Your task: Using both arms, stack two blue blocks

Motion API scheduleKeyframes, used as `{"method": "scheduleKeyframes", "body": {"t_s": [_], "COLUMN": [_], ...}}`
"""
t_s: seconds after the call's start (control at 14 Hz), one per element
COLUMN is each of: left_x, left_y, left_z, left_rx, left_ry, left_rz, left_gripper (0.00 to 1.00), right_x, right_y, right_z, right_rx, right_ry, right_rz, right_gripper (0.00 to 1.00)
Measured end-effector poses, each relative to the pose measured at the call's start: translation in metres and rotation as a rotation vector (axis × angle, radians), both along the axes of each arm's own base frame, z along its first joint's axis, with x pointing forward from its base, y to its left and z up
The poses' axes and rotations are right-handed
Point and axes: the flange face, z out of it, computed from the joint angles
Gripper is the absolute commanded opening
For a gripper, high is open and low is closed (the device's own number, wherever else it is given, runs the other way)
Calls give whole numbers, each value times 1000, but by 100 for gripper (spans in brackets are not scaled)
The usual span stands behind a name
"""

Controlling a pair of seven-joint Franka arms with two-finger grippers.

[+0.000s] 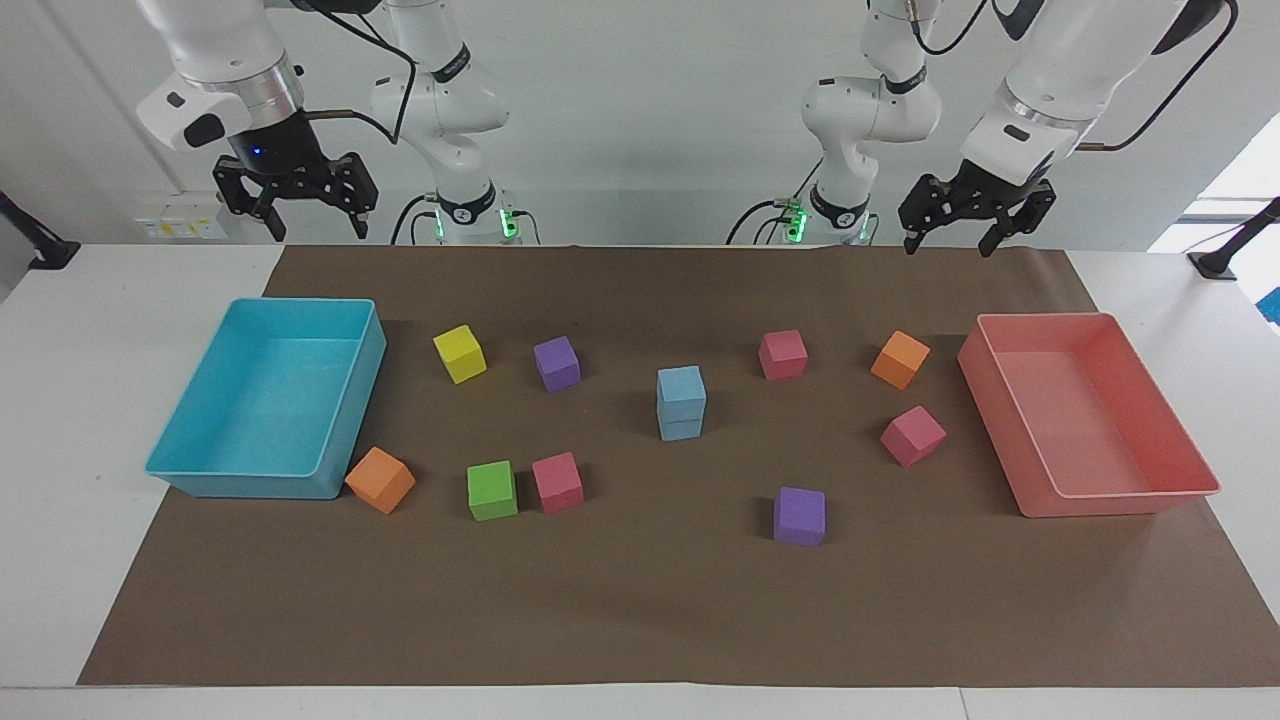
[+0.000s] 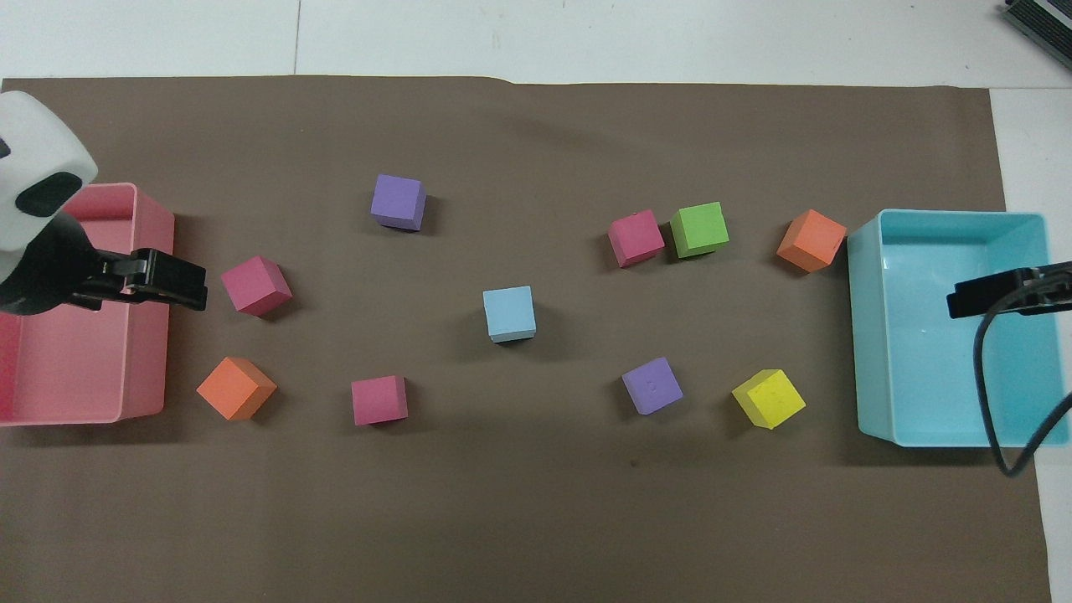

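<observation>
While both arms' jaws hang apart and empty, two blue blocks (image 1: 681,402) sit stacked mid-table.

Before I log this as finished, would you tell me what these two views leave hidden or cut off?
- Lower blue block: overhead view, covered by the upper blue block; only the facing view shows two stacked.
- Left gripper: overhead view, mostly hidden under its own wrist, over the pink tray.
- Right gripper: overhead view, cut off by the edge over the turquoise tray.
</observation>
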Motion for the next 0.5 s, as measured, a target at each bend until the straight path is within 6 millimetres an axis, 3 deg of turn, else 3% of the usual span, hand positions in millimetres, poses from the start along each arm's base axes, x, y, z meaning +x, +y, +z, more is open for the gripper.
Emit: {"method": "scheduleKeyframes", "body": {"t_s": [0.5], "left_x": [0], "left_y": [0], "left_z": [-2], "left_rx": [0], "left_ry": [3], "left_rz": [-4], "left_gripper": [100], "right_x": [0], "right_y": [1], "right_z": [-1], "right_rx": [0], "right_ry": [2], "right_rz": [1], "right_gripper": [100]}}
